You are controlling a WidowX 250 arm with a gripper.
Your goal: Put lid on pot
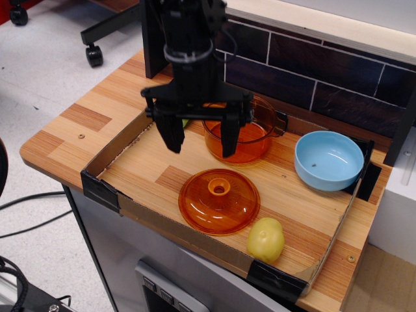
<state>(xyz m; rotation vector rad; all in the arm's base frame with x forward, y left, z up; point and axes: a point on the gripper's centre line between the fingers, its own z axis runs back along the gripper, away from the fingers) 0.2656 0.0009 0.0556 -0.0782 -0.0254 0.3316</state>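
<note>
The translucent orange lid (pixel 219 201) lies flat on the wooden tray floor, knob up, near the front edge. The translucent orange pot (pixel 250 133) stands behind it, open-topped, partly hidden by my arm. My gripper (pixel 201 147) hangs open and empty above the tray, its two black fingers (pixel 172 135) spread wide. It is behind and above the lid and in front of the pot's left side, touching neither.
A light blue bowl (pixel 328 160) sits at the tray's right. A yellow-green fruit (pixel 265 240) lies at the front right corner; another green fruit (pixel 185 121) is mostly hidden behind my gripper. Low cardboard walls (pixel 120 141) ring the tray. A dark brick wall stands behind.
</note>
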